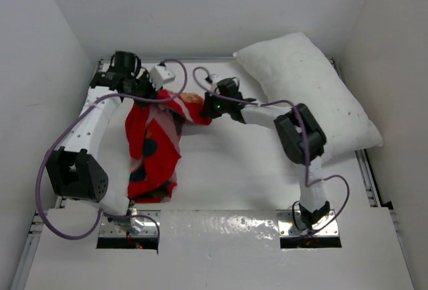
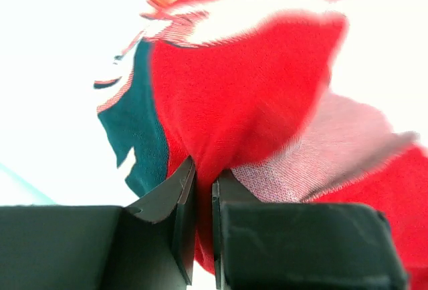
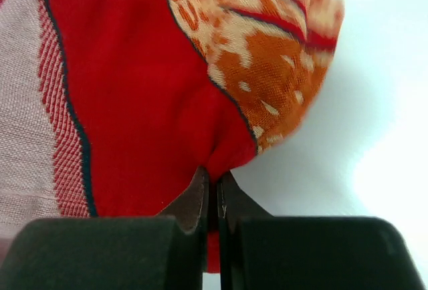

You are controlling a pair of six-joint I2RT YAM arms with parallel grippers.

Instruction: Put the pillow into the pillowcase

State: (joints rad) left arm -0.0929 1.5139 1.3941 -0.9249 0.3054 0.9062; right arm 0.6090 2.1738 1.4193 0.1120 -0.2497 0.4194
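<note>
Left pincer (image 2: 204, 178) is closed on a fold of the pillowcase (image 2: 241, 89), its two dark fingers pressed together with red cloth nipped between them. Your right pincer (image 3: 212, 174) is clamped the same way on another red fold, just below an orange-and-cream printed patch.

From above, you hold the pillowcase (image 1: 154, 150) by its far end, with the left pincer (image 1: 148, 91) and right pincer (image 1: 204, 108) near each other. The rest of the sack trails in a crumpled heap toward the near edge, beside the left arm. Dark blue print shows on the red, and faded pink inner cloth appears in both wrist views. The left wrist view is blurred, so you cannot tell whether one layer or two is pinched there.

Your pillow (image 1: 307, 89) lies outside the case, well apart from it at the far right of the white table (image 1: 234, 163). It sits slantwise, and the right arm's elbow covers part of its near edge. Purple cables (image 1: 47, 170) loop along both arms.
</note>
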